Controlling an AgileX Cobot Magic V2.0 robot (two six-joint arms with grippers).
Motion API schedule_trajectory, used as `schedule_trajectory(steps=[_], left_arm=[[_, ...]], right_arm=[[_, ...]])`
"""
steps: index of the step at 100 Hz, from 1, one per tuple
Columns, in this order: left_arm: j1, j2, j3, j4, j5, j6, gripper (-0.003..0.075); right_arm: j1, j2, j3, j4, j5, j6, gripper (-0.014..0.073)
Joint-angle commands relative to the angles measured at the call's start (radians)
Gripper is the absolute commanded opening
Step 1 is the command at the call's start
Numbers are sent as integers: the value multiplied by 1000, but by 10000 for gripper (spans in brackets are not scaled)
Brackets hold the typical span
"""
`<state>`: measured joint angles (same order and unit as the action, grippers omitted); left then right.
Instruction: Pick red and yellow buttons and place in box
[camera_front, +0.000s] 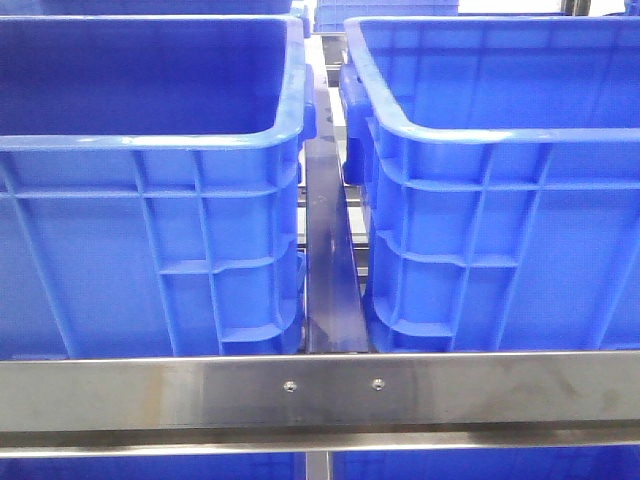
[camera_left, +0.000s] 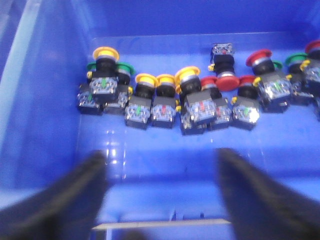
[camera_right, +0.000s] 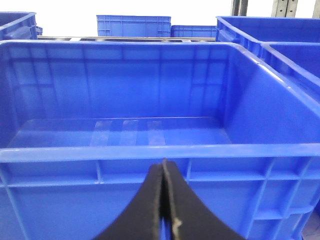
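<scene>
In the left wrist view, several push buttons lie in a row on the floor of a blue crate (camera_left: 50, 125). Among them are yellow-capped buttons (camera_left: 146, 80) and red-capped buttons (camera_left: 258, 57). My left gripper (camera_left: 161, 156) is open and empty, above the crate floor and short of the row. Its fingers (camera_left: 85, 185) are blurred. My right gripper (camera_right: 163, 165) is shut and empty, just outside the near wall of an empty blue box (camera_right: 150, 152). Neither gripper shows in the front view.
Green-capped buttons (camera_left: 125, 67) lie mixed in the row. The front view shows two large blue crates, left (camera_front: 150, 140) and right (camera_front: 500, 130), with a metal rail (camera_front: 320, 385) in front and a bar between them. More blue crates (camera_right: 132, 25) stand behind.
</scene>
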<state>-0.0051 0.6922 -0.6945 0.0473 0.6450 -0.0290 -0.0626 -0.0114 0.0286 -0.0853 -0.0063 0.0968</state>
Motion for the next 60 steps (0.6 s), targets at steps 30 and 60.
schedule_trajectory(steps=[30,60], left_arm=[[-19,402,-318,-136,91,-2,554],[-66,697,-501,-136,191,-2,554]], right_arm=[[-3,-22,-16,-10,-81,-2,-64],[-3,-22,-16,-10,-81,-2,-64]])
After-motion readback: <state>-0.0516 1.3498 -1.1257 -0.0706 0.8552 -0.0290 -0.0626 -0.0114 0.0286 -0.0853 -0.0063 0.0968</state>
